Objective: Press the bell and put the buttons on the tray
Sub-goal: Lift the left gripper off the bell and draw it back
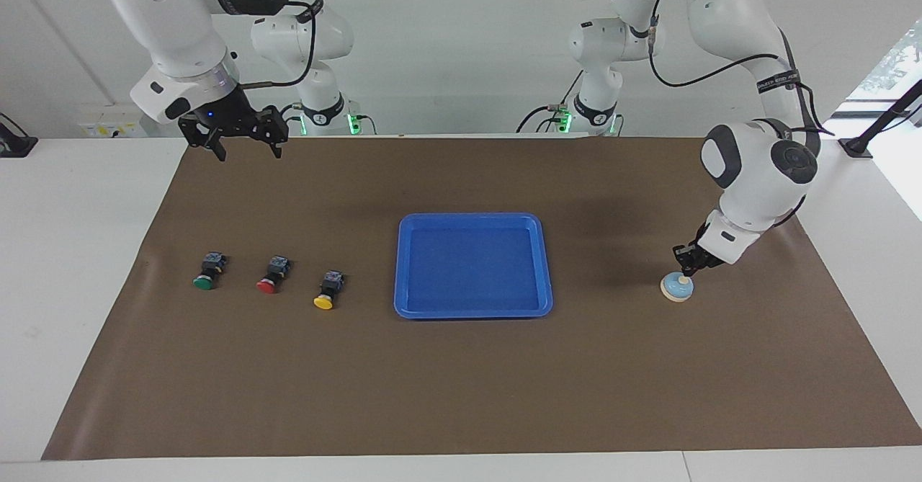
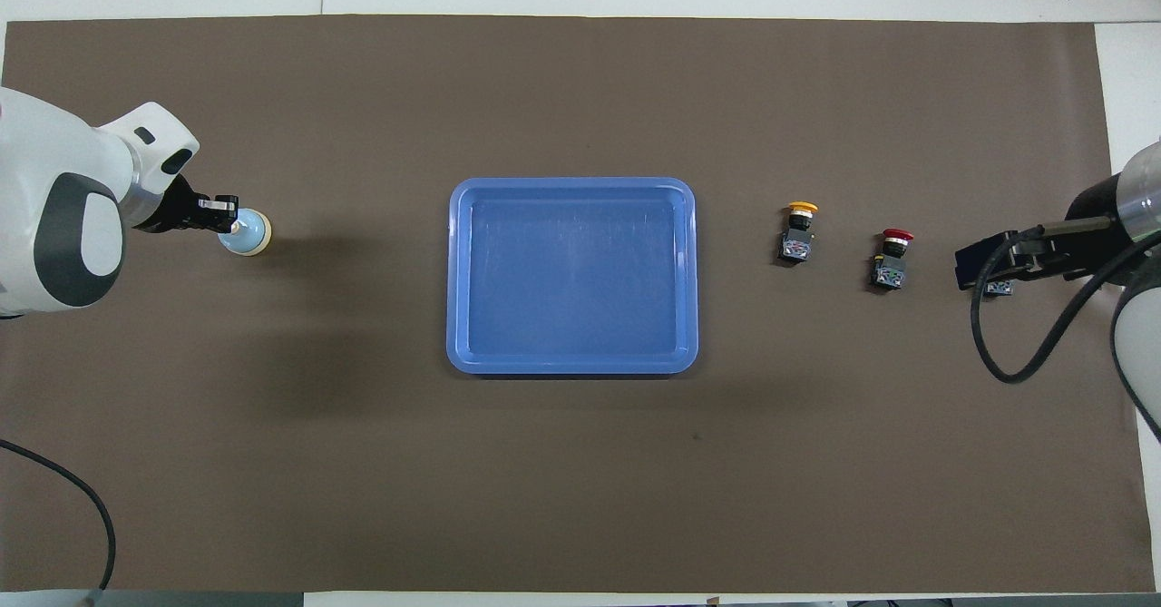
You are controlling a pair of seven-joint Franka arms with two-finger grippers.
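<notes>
The light-blue bell (image 1: 678, 287) stands on the brown mat toward the left arm's end of the table; it also shows in the overhead view (image 2: 248, 234). My left gripper (image 1: 684, 264) (image 2: 223, 215) is shut, with its tips down on the bell's cream knob. The blue tray (image 1: 472, 266) (image 2: 571, 276) lies empty mid-table. The green (image 1: 208, 271), red (image 1: 272, 275) (image 2: 892, 259) and yellow (image 1: 329, 290) (image 2: 799, 231) buttons lie in a row toward the right arm's end. My right gripper (image 1: 248, 152) (image 2: 987, 267) is open, raised high, and covers most of the green button from overhead.
The brown mat (image 1: 461, 395) covers most of the white table. The white table surface shows beyond the mat's ends. Cables hang from both arms.
</notes>
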